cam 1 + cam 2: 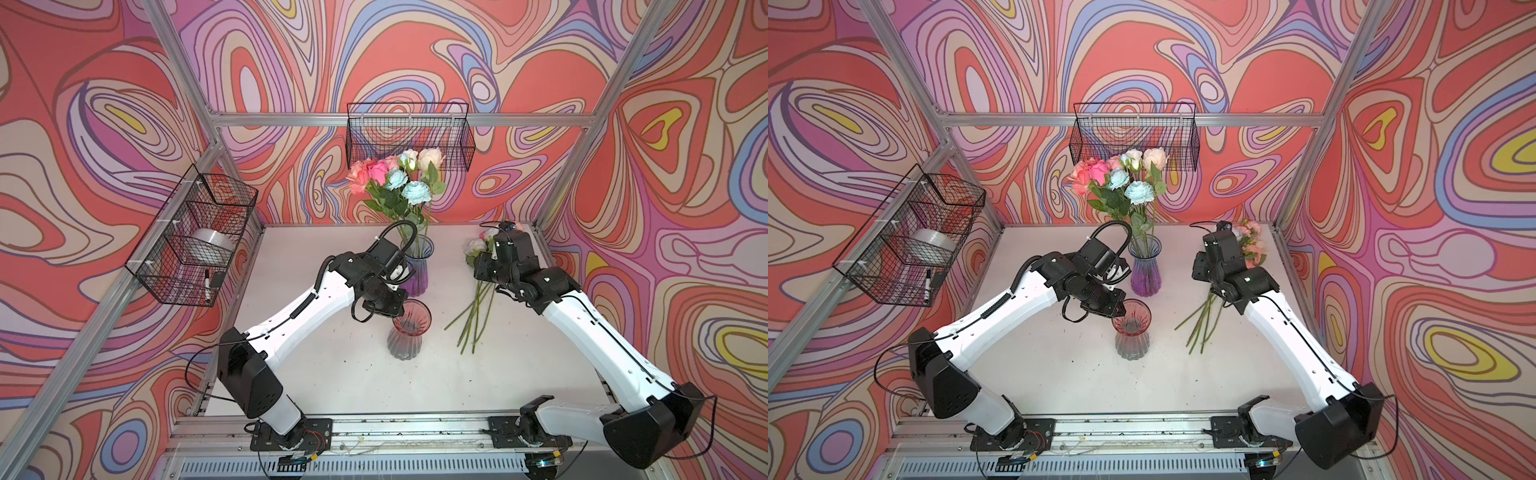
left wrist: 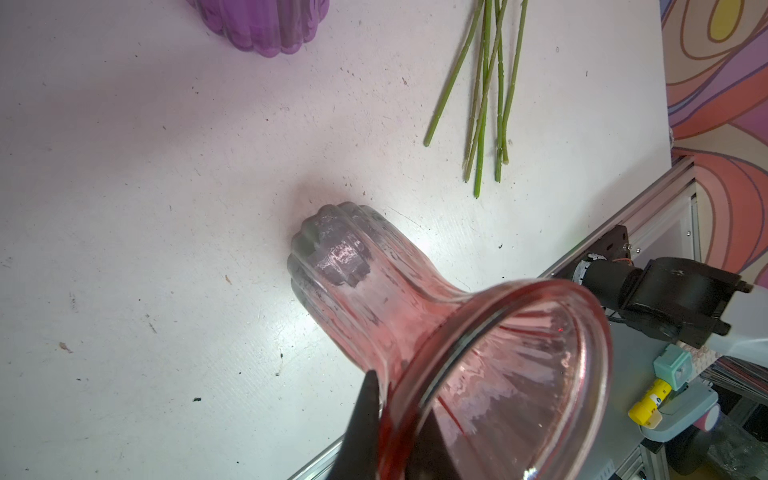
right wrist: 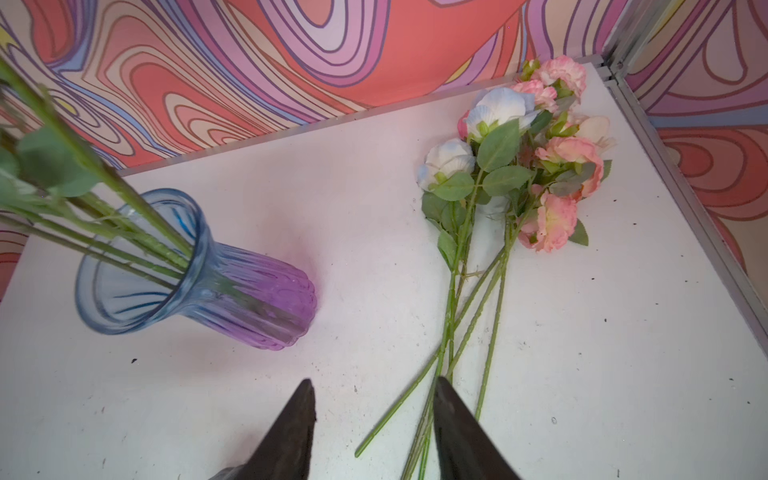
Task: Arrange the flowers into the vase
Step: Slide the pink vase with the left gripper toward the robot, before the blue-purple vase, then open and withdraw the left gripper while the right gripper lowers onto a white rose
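Our left fingers (image 2: 365, 415) are clenched on the rim of the pink vase (image 2: 415, 299), one outside the glass and one inside its mouth, and the vase stands upright near the middle of the counter (image 1: 311, 374). Our right fingers (image 3: 299, 419) are released and spread, hanging over the stems of the loose flowers (image 3: 519, 166) and gripping nothing. Those flowers, with white-blue and pink heads, lie flat on the counter toward the far right corner, stems fanned toward the pink vase; in both top views our right wrist (image 1: 507, 257) covers many of their heads. The standing flowers (image 1: 395, 178) are in the blue-and-purple vase (image 1: 417, 266), just behind the pink one and close beside our left wrist (image 1: 382, 257). A wire basket (image 1: 160, 216) on the left wall (image 1: 83, 166) holds a roll of clear tape (image 1: 210, 245) and a marker (image 1: 206, 284), whose print is too small to read; a second wire basket (image 1: 409, 137) hangs on the back wall (image 1: 291, 62) behind the blooms.
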Robot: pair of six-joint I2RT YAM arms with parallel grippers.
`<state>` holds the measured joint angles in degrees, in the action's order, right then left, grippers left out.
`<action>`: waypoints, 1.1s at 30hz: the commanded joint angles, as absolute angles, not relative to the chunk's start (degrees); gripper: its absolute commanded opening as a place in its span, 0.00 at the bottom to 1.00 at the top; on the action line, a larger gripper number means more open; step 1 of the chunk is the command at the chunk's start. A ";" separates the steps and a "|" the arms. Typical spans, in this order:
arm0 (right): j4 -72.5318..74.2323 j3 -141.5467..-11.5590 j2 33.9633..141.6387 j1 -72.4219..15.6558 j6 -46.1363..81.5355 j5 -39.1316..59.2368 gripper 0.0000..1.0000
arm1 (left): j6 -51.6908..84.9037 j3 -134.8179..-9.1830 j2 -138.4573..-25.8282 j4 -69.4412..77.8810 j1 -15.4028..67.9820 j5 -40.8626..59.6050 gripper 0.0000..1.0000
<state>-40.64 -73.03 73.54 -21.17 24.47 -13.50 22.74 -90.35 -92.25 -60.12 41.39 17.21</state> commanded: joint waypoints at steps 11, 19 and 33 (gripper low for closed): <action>-37.51 -72.07 80.66 -13.98 22.60 -8.21 0.48 | 21.31 -95.65 -96.68 -58.54 41.13 17.40 0.26; -38.76 -74.84 82.59 -13.45 22.40 -7.13 0.48 | 18.00 -94.13 -92.05 -57.37 40.74 11.39 0.54; -31.55 -69.52 78.31 -13.46 23.95 -11.80 0.43 | 11.43 -89.44 -72.23 -43.68 38.15 3.77 0.76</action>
